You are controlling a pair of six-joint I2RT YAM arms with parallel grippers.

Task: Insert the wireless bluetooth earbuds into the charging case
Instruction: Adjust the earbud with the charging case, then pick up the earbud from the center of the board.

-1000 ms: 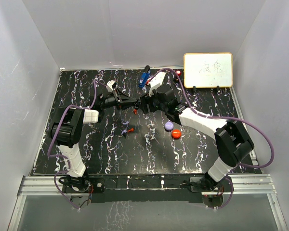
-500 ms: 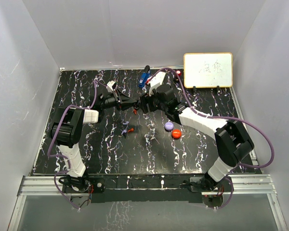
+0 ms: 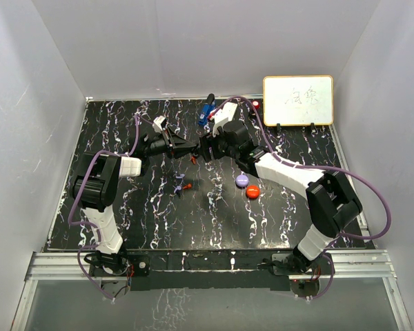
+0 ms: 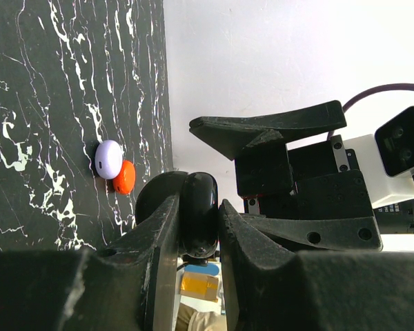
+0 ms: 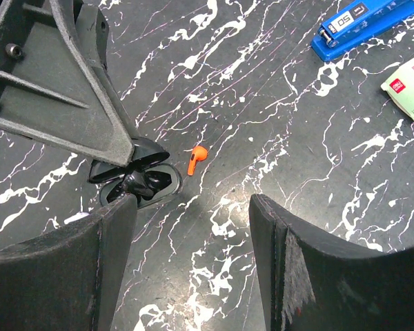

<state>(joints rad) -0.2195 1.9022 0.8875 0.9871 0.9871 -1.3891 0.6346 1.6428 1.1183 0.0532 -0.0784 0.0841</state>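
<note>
Left hand [image 4: 197, 222] clamps the black case [image 4: 201, 196], right hand [image 5: 191, 210] gapes empty.
A red earbud [image 5: 196, 158] lies on the bench [image 5: 276, 124] mid-frame, just right of the case, ahead of the right hand.

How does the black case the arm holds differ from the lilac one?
The black case is open and clamped between the left fingers; the lilac case lies shut and unheld. The black case is dark and glossy; the lilac case is pale. Both are small and rounded.

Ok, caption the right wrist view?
Open right gripper above a red earbud, beside the black case the left gripper holds.
</note>
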